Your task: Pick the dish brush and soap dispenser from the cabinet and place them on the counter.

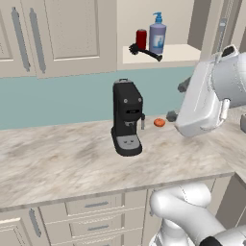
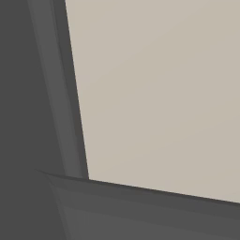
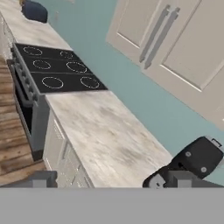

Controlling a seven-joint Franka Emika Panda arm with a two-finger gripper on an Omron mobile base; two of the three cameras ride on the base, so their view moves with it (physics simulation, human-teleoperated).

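Gripper (image 3: pixel 105 180) wide open, empty, tilted over counter (image 3: pixel 100 135)

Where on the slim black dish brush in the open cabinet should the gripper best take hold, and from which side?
Probably the long thin handle of the slim black dish brush. It lies flat near the shelf's front edge in the beige wall cabinet, so come from the open front. The red can and lavender-blue soap dispenser stand behind.

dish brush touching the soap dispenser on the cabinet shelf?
Cannot tell. In the left base view the dish brush lies just before the soap dispenser, its handle crossing the bottle's base; no gap or contact shows plainly.
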